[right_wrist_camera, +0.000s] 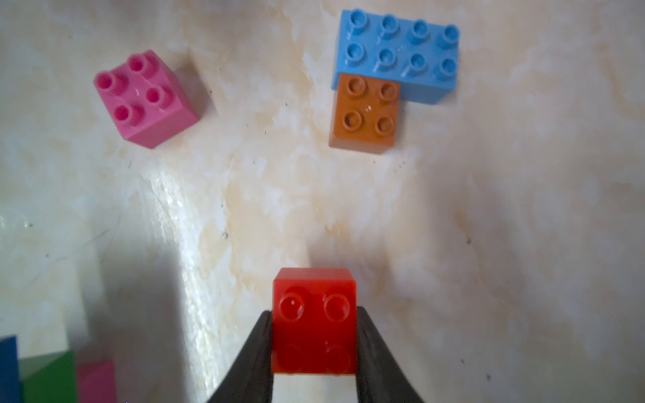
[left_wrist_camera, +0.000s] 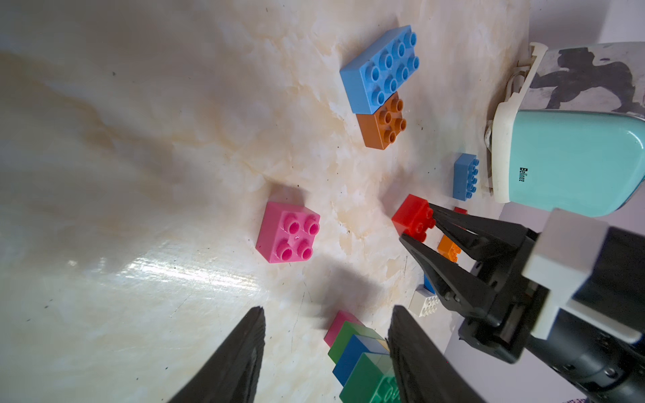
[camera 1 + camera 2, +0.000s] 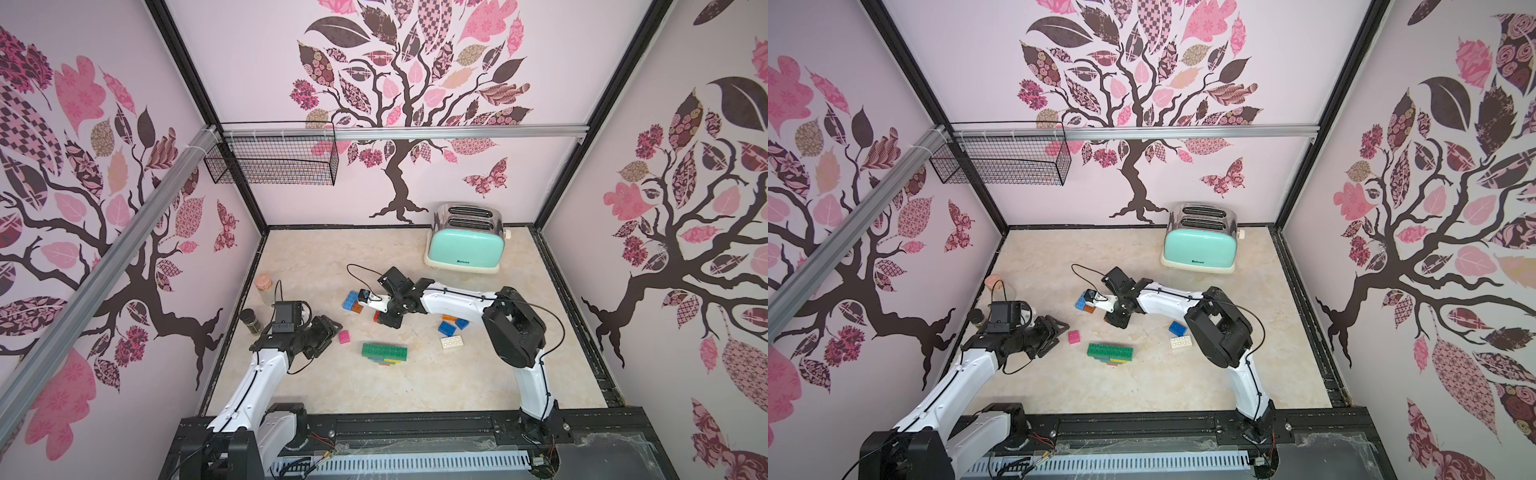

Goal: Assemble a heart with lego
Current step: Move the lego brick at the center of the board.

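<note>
My right gripper point(image 1: 314, 313) is shut on a red two-by-two brick point(image 1: 314, 321), low over the table. In both top views that red brick point(image 3: 376, 316) sits just right of a blue two-by-four brick point(image 3: 351, 300) joined to an orange-brown brick point(image 3: 356, 308). The partly built heart point(image 3: 384, 353), a long green brick over stepped coloured layers, stands upright near the table's middle front. A loose pink brick point(image 3: 344, 336) lies to its left. My left gripper point(image 2: 328, 314) hangs open and empty beside the pink brick point(image 2: 288, 232), with the heart stack point(image 2: 363, 356) close to one finger.
A mint toaster point(image 3: 465, 245) stands at the back right. A white brick point(image 3: 451, 341), two blue bricks point(image 3: 446, 328) and an orange one point(image 3: 449, 318) lie under my right arm. Two jars point(image 3: 264, 286) stand by the left wall. A wire basket point(image 3: 274, 162) hangs on the back wall.
</note>
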Robot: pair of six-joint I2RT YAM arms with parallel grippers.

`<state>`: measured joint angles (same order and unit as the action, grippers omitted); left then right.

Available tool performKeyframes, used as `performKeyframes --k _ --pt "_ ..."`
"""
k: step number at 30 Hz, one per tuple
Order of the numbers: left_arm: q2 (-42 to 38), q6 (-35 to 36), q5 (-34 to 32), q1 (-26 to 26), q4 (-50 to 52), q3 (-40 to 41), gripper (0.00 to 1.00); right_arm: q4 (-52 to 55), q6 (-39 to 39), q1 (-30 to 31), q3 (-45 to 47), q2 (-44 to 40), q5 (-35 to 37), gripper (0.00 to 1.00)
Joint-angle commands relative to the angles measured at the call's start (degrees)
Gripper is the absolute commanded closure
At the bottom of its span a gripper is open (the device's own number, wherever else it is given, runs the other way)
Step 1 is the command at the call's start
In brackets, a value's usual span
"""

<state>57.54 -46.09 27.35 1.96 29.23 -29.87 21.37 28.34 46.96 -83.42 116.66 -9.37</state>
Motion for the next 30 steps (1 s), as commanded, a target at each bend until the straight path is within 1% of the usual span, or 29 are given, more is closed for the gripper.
performKeyframes --k 1,3,5,8,13,15,16,18,20,23,30 --pt "0.14 -0.25 -0.79 3.34 -0.94 0.25 0.40 1.86 0.75 -1.66 4.70 -4.67 1.76 0.68" --pt "0.94 -1.32 -1.53 5.60 -1.58 0.37 0.40 2.98 0.67 -2.51 7.43 -6.39 2.06 0.68" --pt "0.79 -2.35 -1.43 6.23 -2.57 0.92 0.40 3.55 0.16 -3.32 9.92 -7.72 2.72 0.68" --pt "-0.06 -2.55 -1.17 6.65 -3.15 1.30 0.40 3.94 0.05 -3.54 12.74 -8.56 5.11 0.67" --pt "-0.53 -2.27 -0.09 6.69 -2.56 1.74 0.40 5.00 -2.65 -3.50 13.80 -7.57 2.78 0.67" --pt "-0.97 -2.34 -0.09 6.74 -2.65 2.02 0.40 5.26 -3.03 -3.50 14.39 -7.38 3.43 0.67" --pt "-0.89 -2.30 0.09 6.74 -2.70 2.03 0.40 5.42 -3.00 -3.57 14.55 -7.41 3.87 0.66" --pt "-0.71 -2.10 0.22 6.74 -2.65 2.13 0.40 5.58 -3.09 -3.48 14.36 -7.48 5.42 0.55" --pt "-0.48 -2.08 0.38 6.74 -2.94 2.19 0.40 6.46 -2.87 -3.54 13.38 -7.56 4.88 0.48" --pt "-0.46 -2.34 0.46 6.73 -3.43 2.37 0.40 7.81 -2.88 -3.54 11.49 -6.98 4.87 0.47" --pt "-1.23 -2.61 0.15 6.74 -3.39 2.95 0.40 11.16 -3.23 -3.54 8.07 -4.35 3.40 0.47"
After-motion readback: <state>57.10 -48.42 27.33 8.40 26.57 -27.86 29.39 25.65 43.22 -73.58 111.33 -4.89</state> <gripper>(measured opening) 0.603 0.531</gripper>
